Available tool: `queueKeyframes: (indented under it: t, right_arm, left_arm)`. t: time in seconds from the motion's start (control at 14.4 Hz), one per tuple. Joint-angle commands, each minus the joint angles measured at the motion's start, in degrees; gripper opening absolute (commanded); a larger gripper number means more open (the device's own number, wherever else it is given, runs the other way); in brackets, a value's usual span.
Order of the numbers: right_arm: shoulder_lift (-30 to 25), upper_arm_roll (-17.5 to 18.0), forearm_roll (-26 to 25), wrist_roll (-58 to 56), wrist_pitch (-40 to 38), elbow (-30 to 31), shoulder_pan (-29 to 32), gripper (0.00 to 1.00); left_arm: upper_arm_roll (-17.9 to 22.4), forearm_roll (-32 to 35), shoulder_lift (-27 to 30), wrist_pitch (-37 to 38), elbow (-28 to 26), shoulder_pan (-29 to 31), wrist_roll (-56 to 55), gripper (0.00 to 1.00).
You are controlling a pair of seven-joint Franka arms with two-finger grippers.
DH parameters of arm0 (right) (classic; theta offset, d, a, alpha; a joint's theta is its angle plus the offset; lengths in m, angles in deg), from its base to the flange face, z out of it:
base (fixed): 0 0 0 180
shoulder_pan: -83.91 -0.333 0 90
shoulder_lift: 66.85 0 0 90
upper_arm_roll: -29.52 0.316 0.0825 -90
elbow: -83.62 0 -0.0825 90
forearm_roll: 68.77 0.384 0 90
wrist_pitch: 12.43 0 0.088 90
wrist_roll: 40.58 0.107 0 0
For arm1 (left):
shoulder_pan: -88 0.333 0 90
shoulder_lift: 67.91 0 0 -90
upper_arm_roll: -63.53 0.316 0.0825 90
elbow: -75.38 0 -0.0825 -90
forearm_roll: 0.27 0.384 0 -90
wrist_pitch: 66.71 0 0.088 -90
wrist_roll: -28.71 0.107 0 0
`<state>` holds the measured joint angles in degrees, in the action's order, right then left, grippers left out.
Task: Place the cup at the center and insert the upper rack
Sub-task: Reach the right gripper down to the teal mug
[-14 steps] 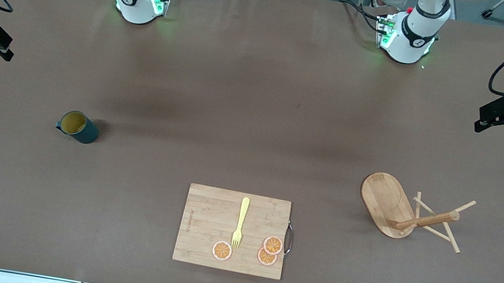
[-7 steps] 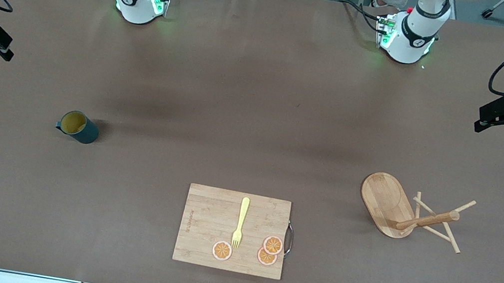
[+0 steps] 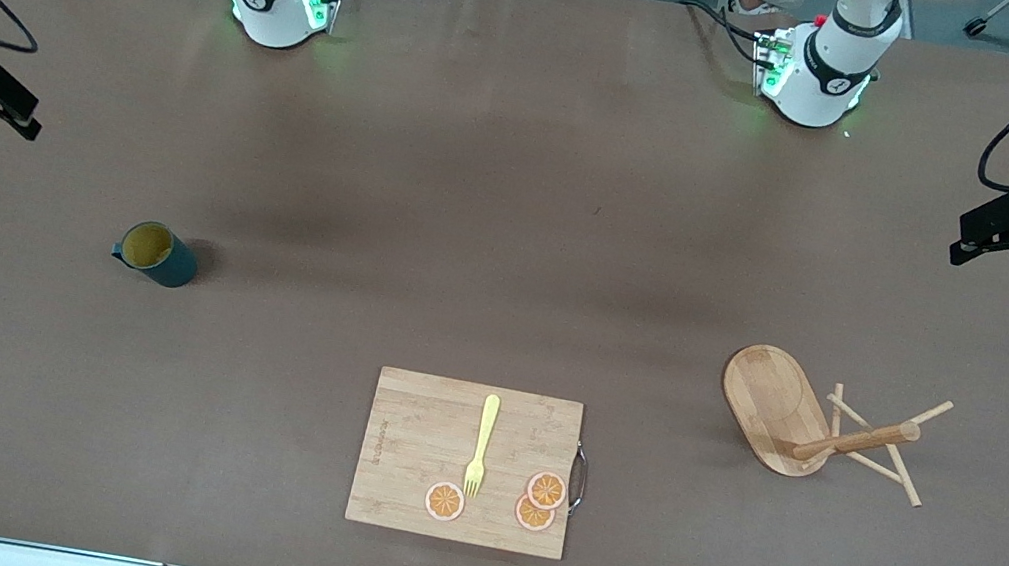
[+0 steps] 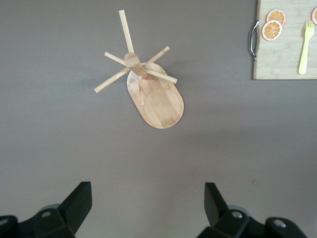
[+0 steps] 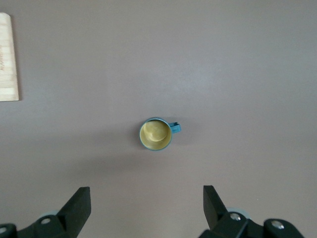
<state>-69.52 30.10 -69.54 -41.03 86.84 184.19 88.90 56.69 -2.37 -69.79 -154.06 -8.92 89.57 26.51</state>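
**Both tools wide, nothing held**

Right tool (image 5: pixel 143 210) up over bare brown table (image 3: pixel 494 221), fingers spread wide, small dark teal cup with yellowish inside (image 5: pixel 156 134) upright below, toward right arm's end. Left tool (image 4: pixel 148 208) equally wide, over the light wooden mug-tree rack with oval bamboo base (image 4: pixel 148 89), standing upright toward left arm's end. Rectangular bamboo cutting board (image 3: pixel 420 432) between them, nearer the front camera.

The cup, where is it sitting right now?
The cup stands upright on the bare table toward the right arm's end, well apart from the cutting board and farther from the front camera than it.
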Motion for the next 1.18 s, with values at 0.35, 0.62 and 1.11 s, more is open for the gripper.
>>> queueKeyframes:
  t: [0.35, 0.62, 1.11]
  right_arm:
    - [23.8, -0.3, 0.7, -0.2, 1.2, -8.9, -0.9, 1.00]
    - [27.5, -0.3, 0.6, 0.1, 2.2, -8.0, -2.0, 1.00]
    - [28.0, -0.4, 0.4, 0.5, 12.0, 2.2, -5.0, 1.00]
  left_arm:
    - [0.0, -0.2, 0.4, -0.2, 0.3, 0.1, 0.7, 1.00]
    - [0.0, -0.3, 0.4, -0.2, 0.3, 0.1, 0.7, 1.00]
    - [0.0, -0.3, 0.4, -0.5, 0.3, 0.1, 0.7, 1.00]
